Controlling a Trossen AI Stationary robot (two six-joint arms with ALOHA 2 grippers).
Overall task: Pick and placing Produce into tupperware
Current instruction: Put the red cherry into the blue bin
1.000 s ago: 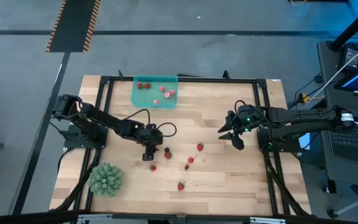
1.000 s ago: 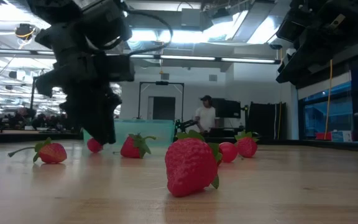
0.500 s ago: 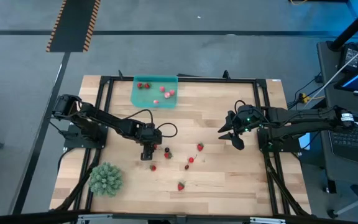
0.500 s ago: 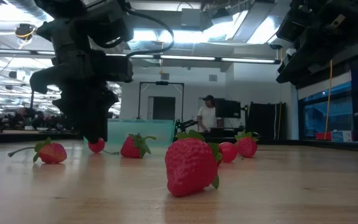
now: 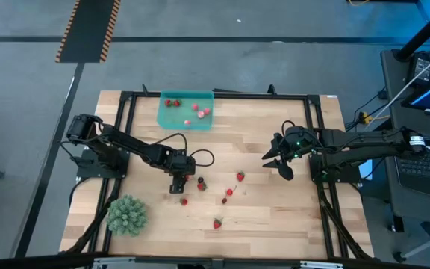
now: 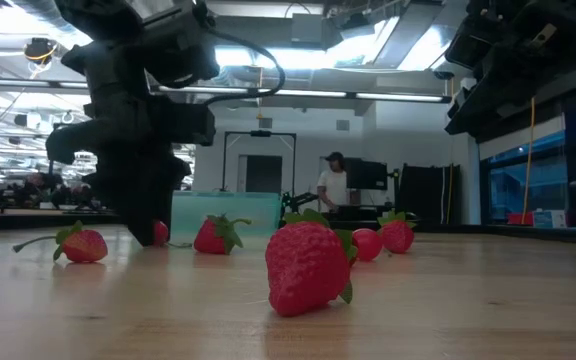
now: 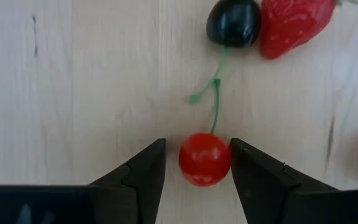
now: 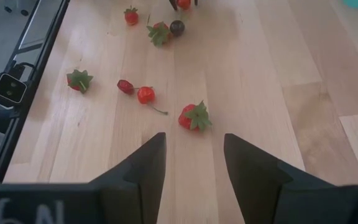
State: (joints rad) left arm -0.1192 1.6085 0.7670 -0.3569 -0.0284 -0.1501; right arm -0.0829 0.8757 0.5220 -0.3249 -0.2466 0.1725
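Small red fruits lie scattered on the wooden table (image 5: pixel 275 217), among them a strawberry (image 5: pixel 240 176) and another (image 5: pixel 217 223). My left gripper (image 5: pixel 177 187) points down, open, with one finger on either side of a red cherry (image 7: pixel 204 158). The cherry rests on the table, and its green stem (image 7: pixel 215 102) runs to a dark cherry (image 7: pixel 233 22) beside a strawberry (image 7: pixel 291 25). The teal tupperware (image 5: pixel 185 118) sits at the far edge with several fruits (image 5: pixel 200 110) inside. My right gripper (image 5: pixel 278 161) hovers open toward the table's right side, above bare wood (image 8: pixel 191 162).
A spiky green ball (image 5: pixel 127 214) sits at the near left corner. A black frame (image 5: pixel 316 134) borders the table. In the low view a big strawberry (image 6: pixel 308 265) lies near the near edge, and a person (image 6: pixel 332 190) stands in the room beyond.
My left gripper has come down over the red cherry, which now stands between its fingers and is mostly hidden behind it in the low view. The fruits have stayed in place.
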